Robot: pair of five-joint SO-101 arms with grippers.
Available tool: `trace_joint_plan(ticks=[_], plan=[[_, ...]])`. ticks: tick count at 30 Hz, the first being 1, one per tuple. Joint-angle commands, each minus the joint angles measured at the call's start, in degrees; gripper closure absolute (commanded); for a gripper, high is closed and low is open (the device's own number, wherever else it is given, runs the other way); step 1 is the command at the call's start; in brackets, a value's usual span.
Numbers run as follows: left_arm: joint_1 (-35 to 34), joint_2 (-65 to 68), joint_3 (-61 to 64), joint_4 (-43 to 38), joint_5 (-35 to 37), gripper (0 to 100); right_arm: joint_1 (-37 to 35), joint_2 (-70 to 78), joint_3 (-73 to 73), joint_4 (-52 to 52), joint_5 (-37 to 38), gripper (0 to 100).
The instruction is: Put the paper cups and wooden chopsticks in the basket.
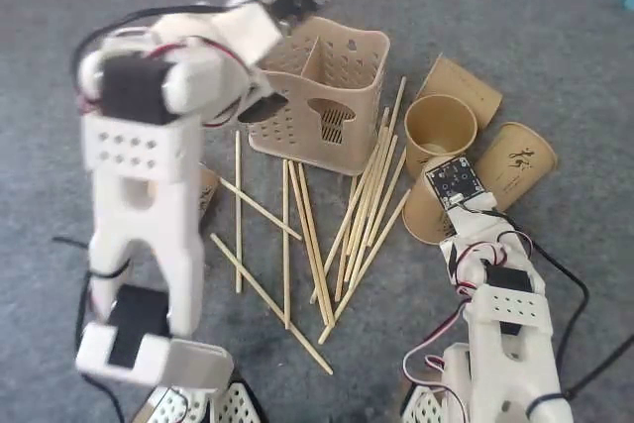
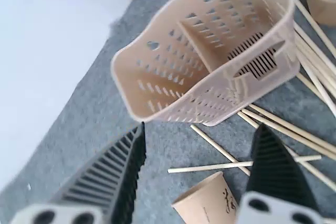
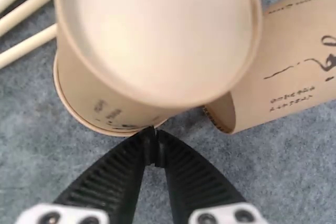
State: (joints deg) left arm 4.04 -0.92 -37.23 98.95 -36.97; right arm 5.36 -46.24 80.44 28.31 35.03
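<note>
Beside the basket (image 2: 173,93) | left gripper (image 2: 202,129) spread wide above chopsticks (image 2: 244,165) | right gripper (image 3: 153,148) pinched closed at a paper cup (image 3: 157,35).

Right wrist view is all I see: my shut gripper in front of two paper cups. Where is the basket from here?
Observer: In the high view the basket sits beyond a spread of chopsticks, on the left arm's side of your cups.
Operator: Is anything inside it?
Observer: No, both compartments look empty.
Operator: And the left gripper?
Observer: The left gripper is open, close to the basket, and one more cup lies on the table near it.
</note>
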Motion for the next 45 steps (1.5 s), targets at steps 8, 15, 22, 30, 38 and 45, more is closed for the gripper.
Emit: trace_joint_plan(ticks=[8, 15, 22, 30, 38, 45], plan=[[-18.55, -28.57, 32.75, -0.53, 32.88, 70, 4.44, -1.71, -2.2, 0.22, -6.15, 99.0], [-29.63, -51.96, 74.51, -22.33, 33.76, 70, 5.58, -1.63, -11.6, 12.09, -11.96, 98.9], [-31.3, -64.09, 101.76, -32.44, 26.37, 70, 4.62, -1.1, -42.46, 41.19, -12.4, 98.9], [-35.96, -65.14, 108.7, -39.12, 23.65, 70, -8.75, -0.84, -71.12, 57.71, -23.03, 92.2], [-43.16, -65.14, 116.62, -49.76, 21.71, 70, -20.09, 16.48, -90.37, 63.34, -33.49, 88.4], [-43.16, -65.14, 117.32, -50.02, 21.54, 70, -26.68, 37.93, -110.51, 63.96, -38.68, 88.1]])
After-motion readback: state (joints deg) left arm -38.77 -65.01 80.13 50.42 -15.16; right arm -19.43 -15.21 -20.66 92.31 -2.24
